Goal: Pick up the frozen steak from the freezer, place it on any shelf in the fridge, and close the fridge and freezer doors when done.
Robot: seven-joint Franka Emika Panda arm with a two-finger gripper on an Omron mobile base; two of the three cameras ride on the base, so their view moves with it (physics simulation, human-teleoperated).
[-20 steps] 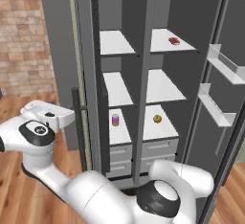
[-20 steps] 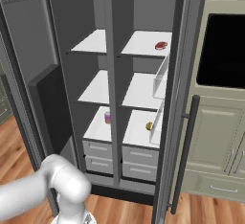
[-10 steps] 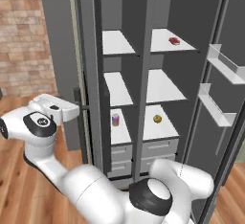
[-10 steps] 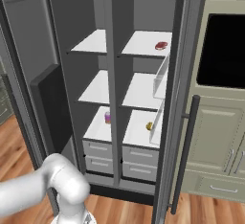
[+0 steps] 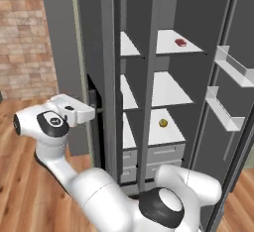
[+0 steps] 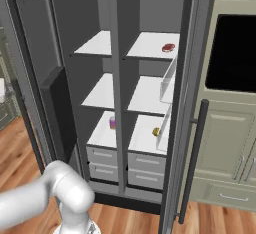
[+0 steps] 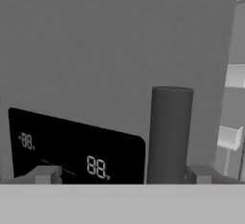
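At the far left the gripper (image 5: 92, 111) sits against the outer face of the freezer door (image 5: 99, 77), fingers (image 7: 45, 174) spread wide, the dark door handle (image 7: 170, 134) rising between them (nothing gripped). A black display panel (image 7: 72, 153) lies left of the handle. Further right, the steak (image 6: 169, 47) rests on the top right shelf (image 6: 150, 45). Both doors stand open.

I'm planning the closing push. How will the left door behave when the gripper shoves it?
The left door is a tall, thick slab, so it probably swings as one stiff piece and feels heavy. Its round handle bar, standing between the tips of the open gripper, looks smooth and may slip sideways.
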